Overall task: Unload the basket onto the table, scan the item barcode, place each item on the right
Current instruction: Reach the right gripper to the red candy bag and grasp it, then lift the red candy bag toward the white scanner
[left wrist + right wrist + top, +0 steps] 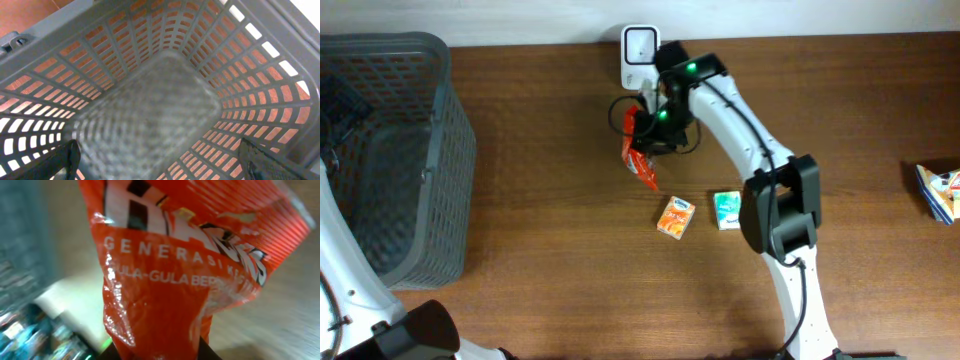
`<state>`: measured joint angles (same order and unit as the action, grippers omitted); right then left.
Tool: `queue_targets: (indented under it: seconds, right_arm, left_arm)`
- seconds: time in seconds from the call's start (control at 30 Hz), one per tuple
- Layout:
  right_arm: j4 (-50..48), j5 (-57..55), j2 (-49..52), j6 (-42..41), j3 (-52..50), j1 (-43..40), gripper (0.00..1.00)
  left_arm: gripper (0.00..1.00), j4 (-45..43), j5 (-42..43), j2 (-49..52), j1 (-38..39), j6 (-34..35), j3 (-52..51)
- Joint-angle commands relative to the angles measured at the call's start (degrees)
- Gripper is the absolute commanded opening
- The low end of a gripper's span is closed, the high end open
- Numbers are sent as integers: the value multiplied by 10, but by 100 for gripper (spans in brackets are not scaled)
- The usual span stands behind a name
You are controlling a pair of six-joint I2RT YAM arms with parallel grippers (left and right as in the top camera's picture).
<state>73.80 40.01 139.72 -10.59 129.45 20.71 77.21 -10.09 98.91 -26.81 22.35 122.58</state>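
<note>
A: Where the right gripper (658,122) reaches to the far side of the table (550,250), how do its jaws stand?
B: Clamped on the red packet (636,150). It fills the right wrist view: crumpled foil gathered toward the bottom edge, white lettering across the front, everything behind it blurred.
A: And where is the packet?
B: Seen from overhead, it hangs off the gripper on the side toward the basket, tilted, with its lower tip pointing at the near edge. I cannot tell whether that tip touches the wood. The white scanner (640,47) stands just beyond it, at the table's back edge.
A: The left gripper (162,165)?
B: Jaws wide apart. Its 2 fingertips (65,160) show at the bottom corners of the left wrist view, above the floor of the grey basket (165,55).
A: What else is on the table?
B: 2 small boxes lie beside the right arm: an orange box (675,217) and a green box (727,210), near each other but not touching. 1 more pack (940,190) lies well apart at the right edge, cut off by the frame. The basket takes up the left end.
</note>
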Motion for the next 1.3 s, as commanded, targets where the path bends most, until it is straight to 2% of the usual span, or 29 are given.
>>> queue_targets:
  seconds: [0.0,0.07,0.13,0.2,0.3,0.33,0.37,0.43,0.53,0.57,0.67,0.73,0.83,0.87,0.97,1.0,1.03,1.1,1.2,1.27]
  right_arm:
    - [17,239,2,97,12,-24,24]
    - [19,218,2,102,12,-25,24]
    - [19,175,2,99,12,-24,16]
    - [18,56,2,27,12,-24,16]
    - [19,-236,2,-67,12,-23,17]
    - [19,-298,2,-72,12,-22,21]
    - [19,-383,2,-88,12,-19,32]
    - [16,-469,2,-95,12,-14,40]
    - [13,-485,2,-94,12,-5,75]
    - [14,-483,2,-93,12,-5,77]
    - [23,-450,2,-140,12,-14,77]
    - [25,-368,2,-139,9,-19,77]
    - [7,-355,3,-140,-23,-18,77]
    - [-4,-354,3,-140,-37,-18,76]
    - [-31,-342,3,-139,-70,-19,35]
    - [-32,-342,3,-140,-70,-19,28]
    - [-34,-342,3,-139,-70,-19,15]
    - [-33,-342,3,-139,-70,-19,4]
    - [-32,-342,2,-128,-49,-19,4]
    - [-33,-348,2,-75,20,-19,4]
  left_arm:
    - [99,1,-2,1,-4,5,2]
    - [99,1,-2,1,-4,5,2]
    - [99,1,-2,1,-4,5,2]
    - [99,1,-2,1,-4,5,2]
    - [99,1,-2,1,-4,5,2]
    - [99,1,-2,1,-4,5,2]
    - [99,1,-2,1,-4,5,2]
    - [99,1,-2,1,-4,5,2]
    - [99,1,-2,1,-4,5,2]
    - [99,1,-2,1,-4,5,2]
    - [99,1,-2,1,-4,5,2]
    - [99,1,-2,1,-4,5,2]
    - [99,1,-2,1,-4,5,2]
    - [99,1,-2,1,-4,5,2]
    - [99,1,-2,1,-4,5,2]
    - [99,1,-2,1,-4,5,2]
    - [99,1,-2,1,-4,5,2]
    - [99,1,-2,1,-4,5,2]
    - [99,1,-2,1,-4,5,2]
    - [99,1,-2,1,-4,5,2]
